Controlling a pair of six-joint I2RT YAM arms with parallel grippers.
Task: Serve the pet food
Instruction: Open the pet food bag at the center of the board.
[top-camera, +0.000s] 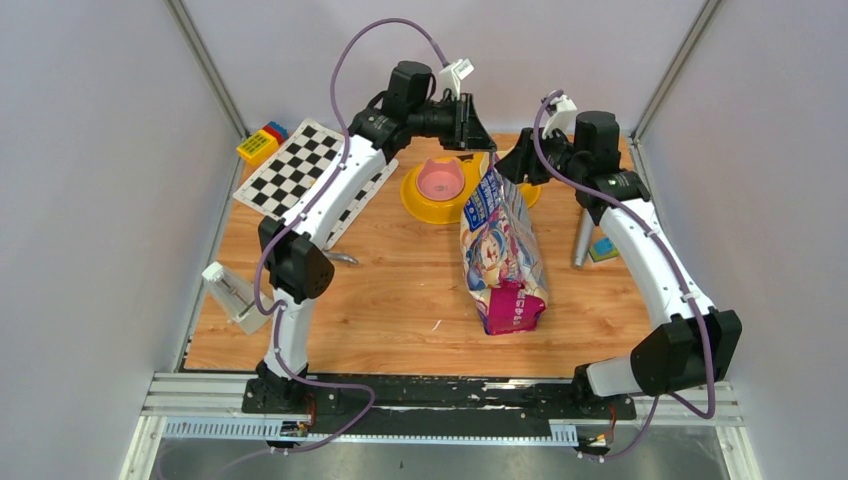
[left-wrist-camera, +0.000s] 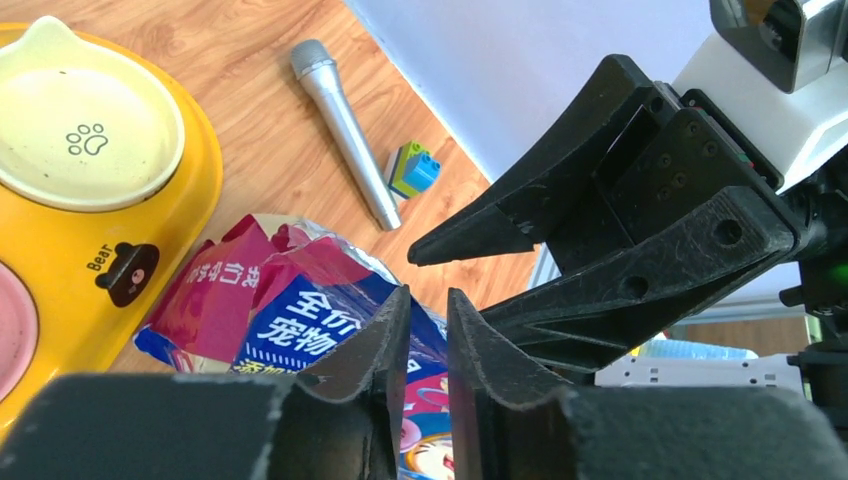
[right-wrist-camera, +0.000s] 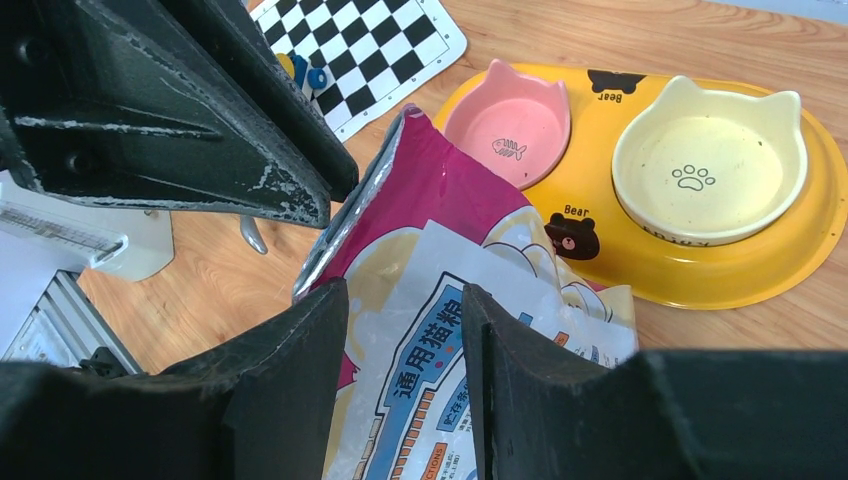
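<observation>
1. Wood-grain table (top-camera: 400, 300), white walls on three sides. A checkerboard (top-camera: 295, 172) lies at far left, clear of the work.
2. Left gripper (left-wrist-camera: 428, 295): it reaches over the feeder (top-camera: 418, 212) to the far end of the bag (top-camera: 500, 250). Its jaws are drawn to a narrow slit. The right wrist view puts its tips at the bag's silver top seam. Whether the seam is pinched cannot be told.
3. Feeder: it is behind the bag's far end, and both bowls are empty.
4. Bag: its long axis runs near to far, with the base towards the arm bases. The mouth end is far and raised between the two grippers. The pet food is not visible and is judged to be inside the bag.
5. Right gripper (right-wrist-camera: 402, 290): its jaws are about half apart and nothing is seen clamped in them. The bag's printed face lies just beyond the tips.
6. Finding: the mouth lies directly ahead of both grippers, with the left one closer to the seam. The feeder is behind the bag, so a pour is judged to tip that way.
</observation>
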